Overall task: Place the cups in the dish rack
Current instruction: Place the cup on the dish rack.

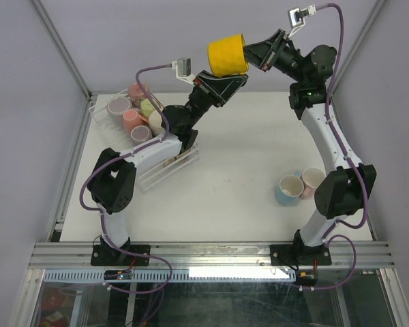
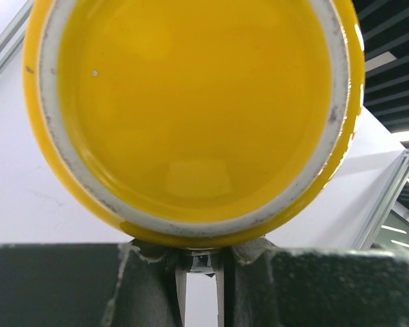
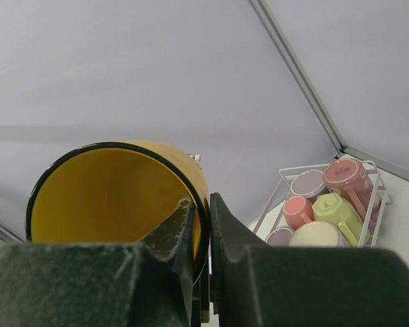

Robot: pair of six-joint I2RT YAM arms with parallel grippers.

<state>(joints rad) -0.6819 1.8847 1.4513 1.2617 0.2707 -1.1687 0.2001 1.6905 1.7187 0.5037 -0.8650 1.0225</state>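
**Operator:** What's nearest me?

**Spotter:** At 4 o'clock on your white bench (image 1: 225, 184) stand two small ceramic mugs side by side, mouths up. One is a light blue mug with a cream inside (image 1: 287, 189). The other is a pale cream mug (image 1: 311, 177) just beyond it, partly hidden by your right arm.

**Operator:** And the rack?

**Spotter:** Your white wire rectangular dish rack (image 1: 162, 168) lies from 9 to 10 o'clock, with your left arm crossing above its near end. Six small mugs are bunched at its far end. Among them are a mauve mug (image 1: 118, 107), a salmon pink mug (image 1: 131, 119), a light green mug (image 1: 148, 107) and a dusky pink mug (image 1: 138, 90).

**Operator:** Where's the yellow one?

**Spotter:** The round yellow ceramic mug (image 1: 227, 56) is in the air at 12 o'clock, above the bench's far edge. It is tipped on its side, with the mouth towards your right arm and the base towards your left.

**Operator:** My hands?

**Spotter:** Your right hand (image 3: 201, 204) is clamped on the yellow mug's rim, one finger inside the wall and one outside. Your left hand (image 2: 203, 257) sits right against the lower edge of the mug's base. Its fingers are drawn to a narrow slit, and I can't tell whether they pinch any part of the mug.
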